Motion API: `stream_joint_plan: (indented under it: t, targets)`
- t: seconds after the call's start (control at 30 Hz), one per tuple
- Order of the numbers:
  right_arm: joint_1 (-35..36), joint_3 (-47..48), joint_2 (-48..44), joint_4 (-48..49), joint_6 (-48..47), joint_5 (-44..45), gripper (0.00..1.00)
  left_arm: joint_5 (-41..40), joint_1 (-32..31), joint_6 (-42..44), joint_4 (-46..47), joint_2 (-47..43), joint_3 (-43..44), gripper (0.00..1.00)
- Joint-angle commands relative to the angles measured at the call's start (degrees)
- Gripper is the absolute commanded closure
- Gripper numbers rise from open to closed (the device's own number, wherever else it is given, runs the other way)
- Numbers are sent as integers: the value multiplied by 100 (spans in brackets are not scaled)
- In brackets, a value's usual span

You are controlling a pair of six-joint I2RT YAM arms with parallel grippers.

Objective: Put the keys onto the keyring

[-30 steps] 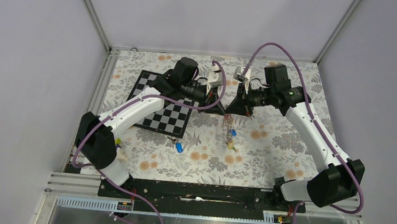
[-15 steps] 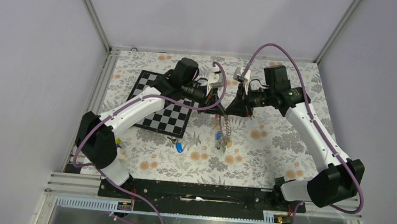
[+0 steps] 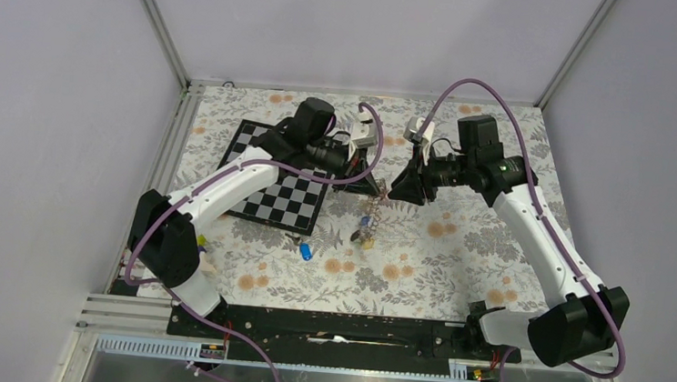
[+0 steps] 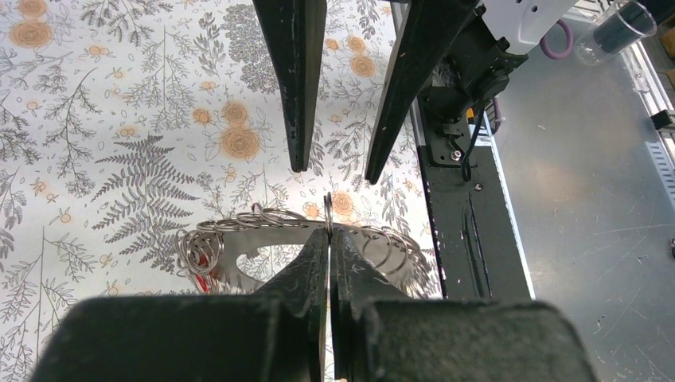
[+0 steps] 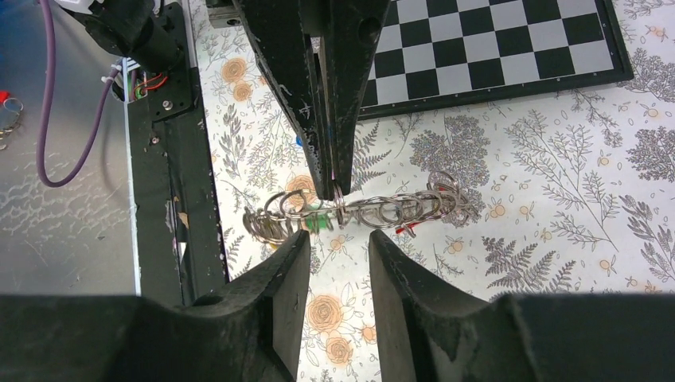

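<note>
The keyring (image 3: 367, 222) is a grey chain of metal rings. It hangs from my left gripper (image 3: 374, 190), which is shut on one of its rings above the flowered cloth. In the left wrist view the keyring (image 4: 239, 224) spreads to both sides of my shut left gripper (image 4: 329, 231), with a red key (image 4: 208, 256) at its left end. My right gripper (image 3: 398, 189) is open and empty, just right of the left one. In the right wrist view my right gripper (image 5: 334, 239) sits just short of the keyring (image 5: 398, 208), which carries a green key (image 5: 315, 224) and a red key (image 5: 405, 229). A loose blue key (image 3: 306, 251) lies on the cloth.
A black-and-white chessboard (image 3: 265, 205) lies under the left arm, and shows in the right wrist view (image 5: 509, 48). The black base rail (image 3: 333, 329) runs along the near edge. Metal frame posts stand at the back corners.
My right gripper has opened off the keyring. The chain has swung left and now hangs from my left gripper alone.
</note>
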Motion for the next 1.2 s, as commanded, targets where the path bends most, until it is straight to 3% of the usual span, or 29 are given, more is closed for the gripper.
stream_joint_plan:
  t: [0.0, 0.4, 0.63, 0.9, 1.17]
  targets:
    - [-40, -47, -134, 97, -26, -156, 59, 450, 21, -333, 778, -162, -91, 100]
    - [-41, -97, -36, 119, -88, -165, 61, 757, 46, -1639, 2126, -172, -568, 100]
    - [-41, -159, -70, 254, 11, -42, 64, 819, 63, -1819, 2376, -196, -699, 100]
    - [-41, -167, -41, 249, 68, -312, 78, 745, 129, -2243, 2938, -233, -895, 100]
    - [-41, -68, 6, 240, 180, -411, 100, 640, 151, -2513, 3344, -240, -1094, 100]
